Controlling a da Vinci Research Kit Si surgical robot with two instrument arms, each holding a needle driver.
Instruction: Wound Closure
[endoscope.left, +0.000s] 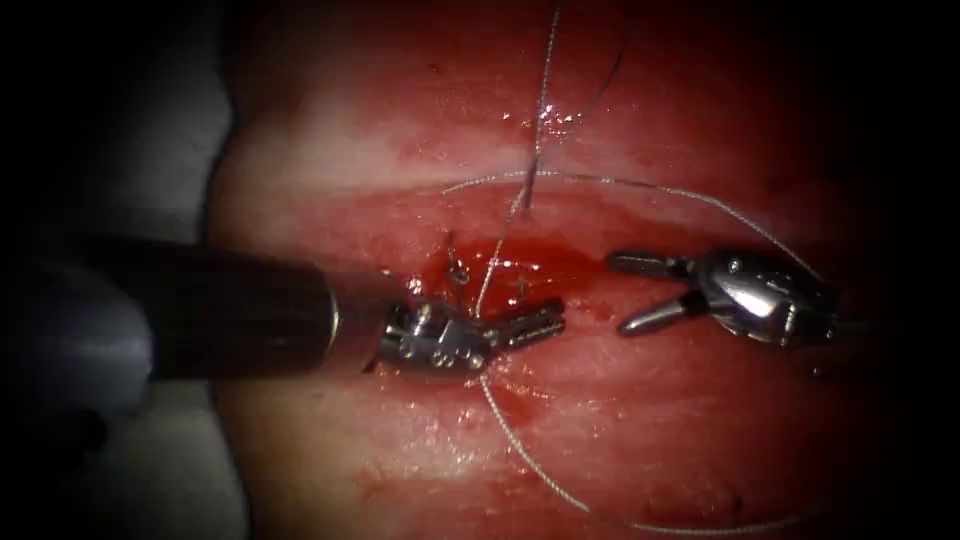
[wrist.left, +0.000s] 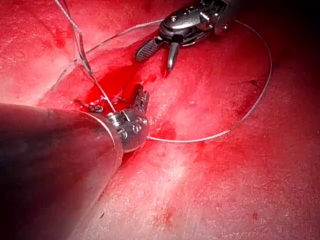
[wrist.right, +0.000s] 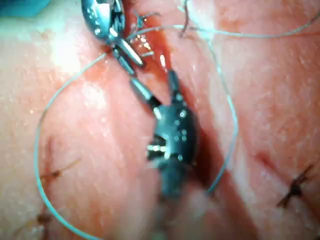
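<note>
The tissue (endoscope.left: 640, 430) has its cut (endoscope.left: 560, 265) pooled with red fluid. My left tool (endoscope.left: 545, 320) comes in from the left and lies on the cut, its jaws shut on the thread (endoscope.left: 540, 130) near their base. From there the thread climbs to the far tissue and also sweeps in a wide loop below and around to the right. My right tool (endoscope.left: 620, 295) sits just right of the fluid pool, jaws open and holding nothing. The left wrist view has the left tool (wrist.left: 141, 96), thread loop (wrist.left: 200, 140) and open right tool (wrist.left: 155, 62). The right wrist view has both tools (wrist.right: 152, 80) (wrist.right: 131, 54).
A tied stitch with short cut ends (endoscope.left: 456, 270) stands in the cut just left of the taut thread. Dark older stitches (wrist.right: 295, 187) mark the tissue further along. A pale drape (endoscope.left: 190, 130) borders the tissue on the left.
</note>
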